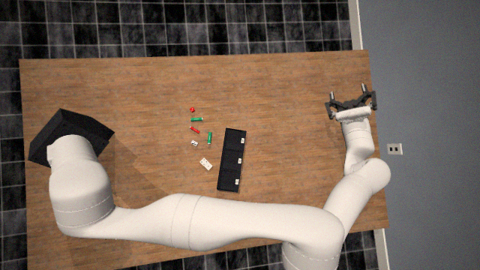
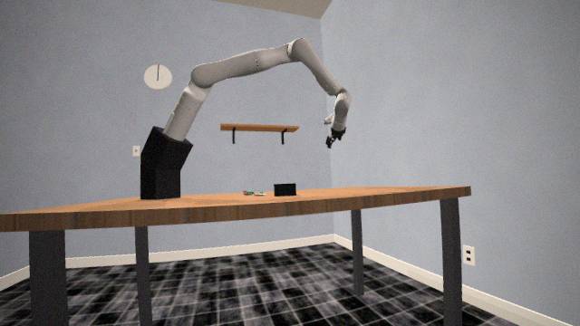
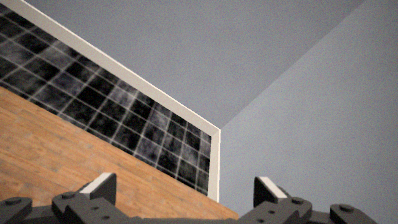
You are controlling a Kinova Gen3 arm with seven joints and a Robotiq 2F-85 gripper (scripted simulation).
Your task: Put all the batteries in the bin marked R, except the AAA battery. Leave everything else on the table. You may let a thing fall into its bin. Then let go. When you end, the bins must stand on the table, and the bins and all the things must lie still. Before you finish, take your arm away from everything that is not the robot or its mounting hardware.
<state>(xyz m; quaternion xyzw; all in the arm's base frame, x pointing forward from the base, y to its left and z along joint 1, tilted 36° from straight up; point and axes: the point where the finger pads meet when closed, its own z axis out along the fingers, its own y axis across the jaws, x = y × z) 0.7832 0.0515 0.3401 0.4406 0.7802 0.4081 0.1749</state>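
Observation:
A black row of three bins (image 1: 232,170) (image 2: 285,189) stands mid-table, each with a small white label too small to read. Left of it lie two green cylinder batteries (image 1: 196,119) (image 1: 209,138), a thinner red cylinder (image 1: 194,130), a short red piece (image 1: 192,109), a small white piece (image 1: 194,142) and a white flat block (image 1: 205,163). In the exterior view they show only as a small cluster (image 2: 254,193). My gripper (image 1: 350,95) (image 2: 330,141) (image 3: 185,190) is open and empty. It hangs high over the table's right edge, far from the bins.
The wooden table (image 1: 112,82) (image 2: 317,199) (image 3: 40,150) carries the black robot base (image 1: 67,131) (image 2: 159,167) at its left. My arm (image 1: 225,221) sweeps over the front of the table. The wrist view shows only table edge, floor and wall.

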